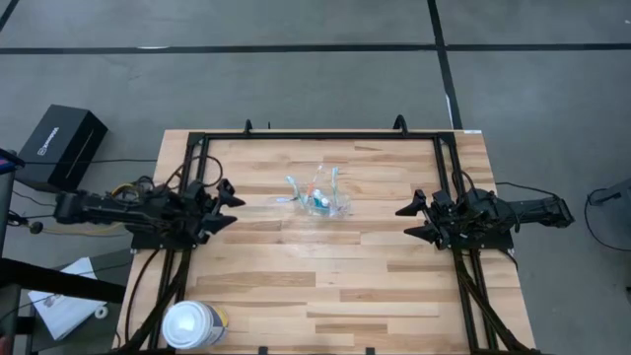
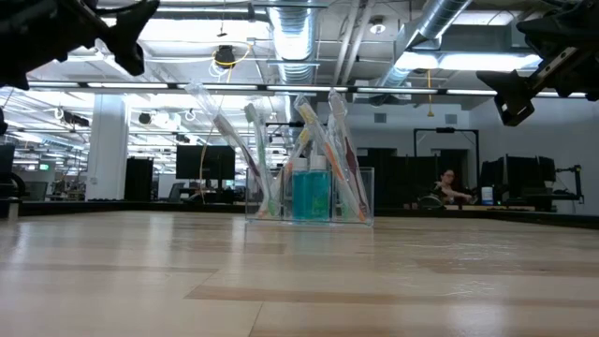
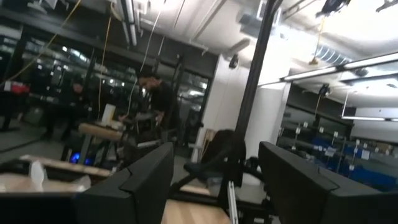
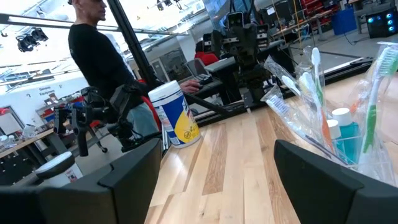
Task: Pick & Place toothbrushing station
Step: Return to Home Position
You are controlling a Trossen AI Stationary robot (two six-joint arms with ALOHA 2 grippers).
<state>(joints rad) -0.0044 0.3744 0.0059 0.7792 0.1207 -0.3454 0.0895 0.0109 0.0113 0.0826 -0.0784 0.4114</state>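
The wooden counter [image 1: 325, 286] looks finished with, so what remains is probably parking. Each arm should draw straight back toward its own edge, with nothing swung across the middle. The left arm lies along the left edge and the right arm mirrors it opposite, both raised and pointing inward. The left hand [image 1: 233, 210] and right hand [image 1: 406, 221] are spread wide and empty, well apart from the clear cup [image 1: 325, 202], which stands mid-counter toward the far side. The toothbrushes [image 2: 332, 140] lean inside it around the white-topped tubes [image 2: 312, 192].
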